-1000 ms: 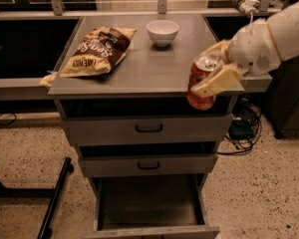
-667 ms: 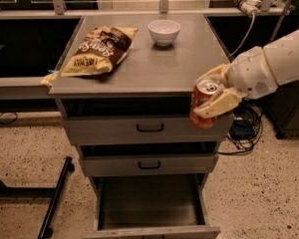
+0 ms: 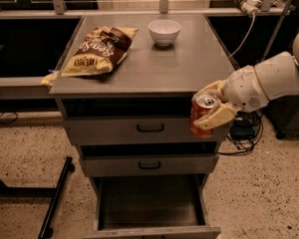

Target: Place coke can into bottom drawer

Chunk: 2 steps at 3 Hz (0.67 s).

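The coke can (image 3: 200, 114) is red with a silver top and is held upright in my gripper (image 3: 209, 109), whose cream fingers (image 3: 217, 117) close around its sides. The can hangs in front of the cabinet's right front corner, level with the top drawer front, above the right side of the bottom drawer. The bottom drawer (image 3: 150, 230) is pulled out and open at the base of the grey cabinet, its inside bare. My white arm (image 3: 274, 81) reaches in from the right.
On the cabinet top (image 3: 154, 66) lie a brown chip bag (image 3: 97, 50) at the left and a white bowl (image 3: 164, 31) at the back. Two shut drawers with black handles (image 3: 150, 128) sit above. Cables (image 3: 241, 133) lie right, a black stand leg (image 3: 55, 203) left.
My gripper has carried the coke can downward and slightly forward, from beside the cabinet top's right edge to level with the top drawer front.
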Tool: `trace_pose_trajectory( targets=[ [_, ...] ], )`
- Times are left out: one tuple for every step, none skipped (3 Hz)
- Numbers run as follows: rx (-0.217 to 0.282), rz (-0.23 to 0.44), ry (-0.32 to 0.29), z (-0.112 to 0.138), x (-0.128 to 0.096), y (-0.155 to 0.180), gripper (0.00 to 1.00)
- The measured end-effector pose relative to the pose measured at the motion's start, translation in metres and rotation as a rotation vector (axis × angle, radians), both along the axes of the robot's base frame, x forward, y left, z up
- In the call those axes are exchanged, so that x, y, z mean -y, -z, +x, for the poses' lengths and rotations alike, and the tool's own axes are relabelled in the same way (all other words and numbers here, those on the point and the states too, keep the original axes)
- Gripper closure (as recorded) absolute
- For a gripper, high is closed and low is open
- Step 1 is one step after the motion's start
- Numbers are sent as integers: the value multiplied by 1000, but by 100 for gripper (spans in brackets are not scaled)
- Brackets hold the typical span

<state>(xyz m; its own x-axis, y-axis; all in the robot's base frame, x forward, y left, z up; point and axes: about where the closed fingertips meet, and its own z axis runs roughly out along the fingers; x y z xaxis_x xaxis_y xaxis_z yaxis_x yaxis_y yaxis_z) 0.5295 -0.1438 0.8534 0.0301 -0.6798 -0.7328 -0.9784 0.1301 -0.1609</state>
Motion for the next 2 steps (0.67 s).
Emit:
trace_pose_trajectory(
  targets=[
    [-8,-8,-9,-4,0,13,100],
    [-22,9,-4,-17,10,66,100]
  ],
)
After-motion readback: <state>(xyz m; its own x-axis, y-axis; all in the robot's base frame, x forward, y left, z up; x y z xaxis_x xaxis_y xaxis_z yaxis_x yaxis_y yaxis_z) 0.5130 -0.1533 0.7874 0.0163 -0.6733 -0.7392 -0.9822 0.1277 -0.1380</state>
